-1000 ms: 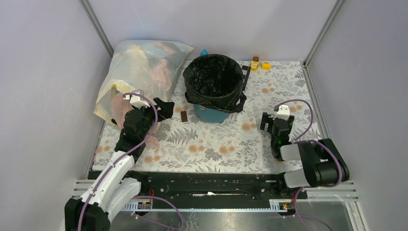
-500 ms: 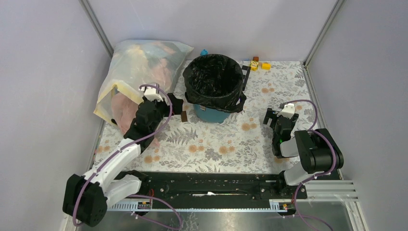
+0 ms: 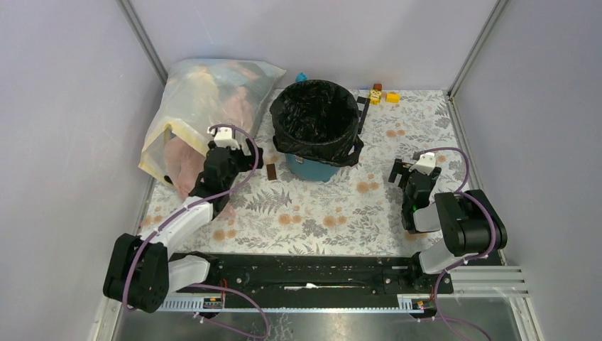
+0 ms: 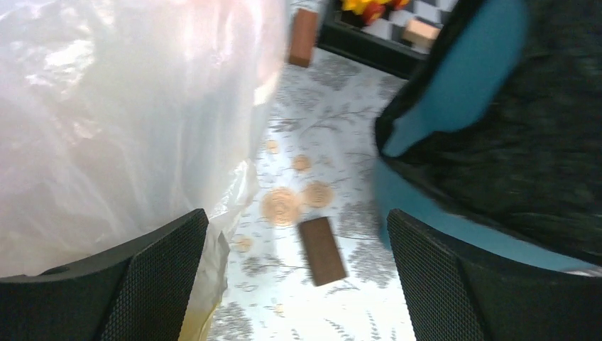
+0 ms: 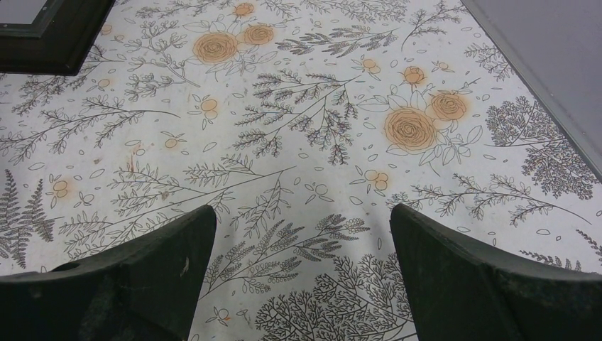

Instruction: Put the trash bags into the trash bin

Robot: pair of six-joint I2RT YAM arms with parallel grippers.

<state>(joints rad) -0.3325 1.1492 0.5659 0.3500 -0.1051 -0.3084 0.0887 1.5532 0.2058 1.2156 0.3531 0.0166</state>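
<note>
The teal trash bin (image 3: 312,169) stands at the back middle of the floral table. A glossy black trash bag (image 3: 316,117) lines it and folds over the rim. The left wrist view shows the bin's teal wall (image 4: 426,206) under the black bag's overhang (image 4: 539,142). My left gripper (image 3: 252,158) is open and empty just left of the bin, over a small brown block (image 4: 321,250). My right gripper (image 3: 406,170) hovers open and empty to the right of the bin, with only floral cloth (image 5: 305,142) below it.
A big translucent bag of clothes (image 3: 206,106) fills the back left and touches my left finger's side (image 4: 128,106). The brown block (image 3: 272,172) lies beside the bin. Small yellow toys (image 3: 383,94) and a black strip (image 3: 363,110) lie behind the bin. Walls close in on three sides.
My left arm reached forward toward the gap between the clothes bag and the bin, then eased back slightly. The right arm shifted forward a little, then held still. Both grippers stayed open.
</note>
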